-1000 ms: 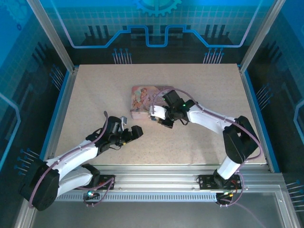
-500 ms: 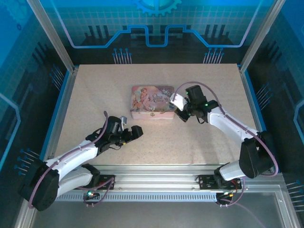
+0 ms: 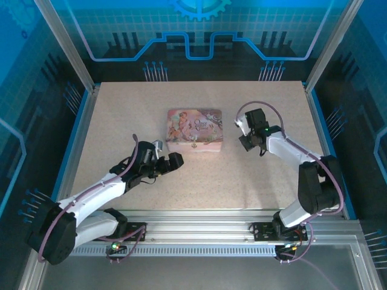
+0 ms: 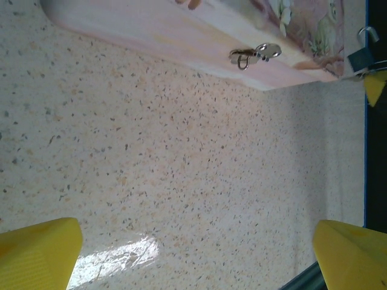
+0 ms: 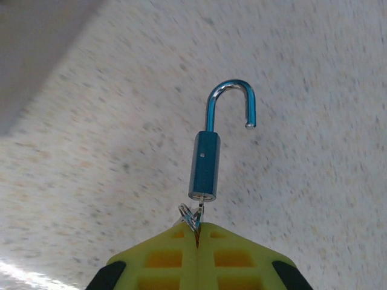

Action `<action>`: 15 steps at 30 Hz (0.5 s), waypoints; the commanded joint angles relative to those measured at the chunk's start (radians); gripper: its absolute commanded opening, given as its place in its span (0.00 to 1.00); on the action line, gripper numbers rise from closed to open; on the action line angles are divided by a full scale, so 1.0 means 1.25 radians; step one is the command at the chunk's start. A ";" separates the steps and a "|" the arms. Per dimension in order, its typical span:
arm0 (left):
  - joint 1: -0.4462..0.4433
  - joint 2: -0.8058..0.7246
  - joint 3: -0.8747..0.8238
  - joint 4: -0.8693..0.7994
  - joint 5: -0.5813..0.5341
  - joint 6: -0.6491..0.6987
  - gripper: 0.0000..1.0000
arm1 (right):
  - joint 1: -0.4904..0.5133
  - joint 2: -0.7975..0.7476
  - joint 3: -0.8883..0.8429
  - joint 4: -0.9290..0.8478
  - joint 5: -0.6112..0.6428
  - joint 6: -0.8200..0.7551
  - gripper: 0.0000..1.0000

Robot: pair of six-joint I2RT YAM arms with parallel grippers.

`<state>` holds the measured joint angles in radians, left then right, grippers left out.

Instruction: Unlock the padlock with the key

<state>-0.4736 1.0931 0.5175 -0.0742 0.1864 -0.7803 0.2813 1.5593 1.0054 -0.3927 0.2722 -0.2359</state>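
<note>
Right of the pink tin (image 3: 195, 130), toward the desk's right edge, the right tool (image 5: 198, 226) pinches the key (image 5: 192, 216) with the padlock (image 5: 204, 166) dangling from it, shackle open — so hold that pinch firm and lower it gently, the left tool (image 3: 171, 163) gaping wide nearer the front edge.

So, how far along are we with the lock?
Done: the small blue metal padlock has its shackle sprung open, clear of the pink illustrated tin. In hand: the right gripper pinches the thin metal key, padlock dangling. Remaining: probably just setting it down.
</note>
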 commanded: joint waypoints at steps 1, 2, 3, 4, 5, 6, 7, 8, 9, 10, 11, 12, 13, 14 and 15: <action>0.007 0.008 0.019 -0.018 -0.014 0.020 0.99 | -0.010 0.035 0.015 -0.036 0.052 0.048 0.00; 0.008 0.007 0.019 -0.020 -0.014 0.019 0.99 | -0.011 0.050 0.021 -0.046 0.053 0.052 0.00; 0.008 0.006 0.018 -0.021 -0.015 0.019 0.99 | -0.011 0.062 0.026 -0.053 0.045 0.051 0.00; 0.008 0.004 0.017 -0.020 -0.014 0.019 0.99 | -0.011 0.071 0.028 -0.055 0.041 0.053 0.00; 0.009 0.002 0.016 -0.022 -0.015 0.018 0.99 | -0.012 0.080 0.030 -0.058 0.039 0.058 0.00; 0.009 0.000 0.013 -0.021 -0.015 0.018 0.99 | -0.012 0.088 0.032 -0.060 0.036 0.062 0.00; 0.011 -0.002 0.011 -0.022 -0.015 0.018 0.99 | -0.013 0.095 0.035 -0.062 0.030 0.065 0.00; 0.011 -0.004 0.009 -0.022 -0.017 0.017 0.99 | -0.013 0.103 0.037 -0.064 0.027 0.068 0.00; 0.012 -0.006 0.008 -0.022 -0.017 0.017 0.99 | -0.013 0.111 0.039 -0.068 0.027 0.073 0.00; 0.013 -0.006 0.006 -0.023 -0.017 0.016 0.99 | -0.013 0.113 0.040 -0.070 0.027 0.076 0.00; 0.014 -0.007 0.005 -0.023 -0.015 0.016 0.99 | -0.013 0.116 0.039 -0.069 0.022 0.078 0.00; 0.016 -0.008 0.004 -0.023 -0.014 0.016 0.99 | -0.013 0.116 0.035 -0.066 0.018 0.081 0.00; 0.016 -0.009 0.003 -0.025 -0.015 0.016 0.99 | -0.014 0.114 0.032 -0.063 0.014 0.083 0.00; 0.017 -0.009 0.002 -0.025 -0.015 0.016 0.99 | -0.016 0.115 0.033 -0.063 0.009 0.087 0.00; 0.017 -0.010 0.001 -0.027 -0.015 0.014 0.99 | -0.017 0.115 0.034 -0.067 0.003 0.091 0.00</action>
<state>-0.4625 1.0939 0.5179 -0.0830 0.1787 -0.7788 0.2771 1.6966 1.0233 -0.4553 0.3023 -0.1535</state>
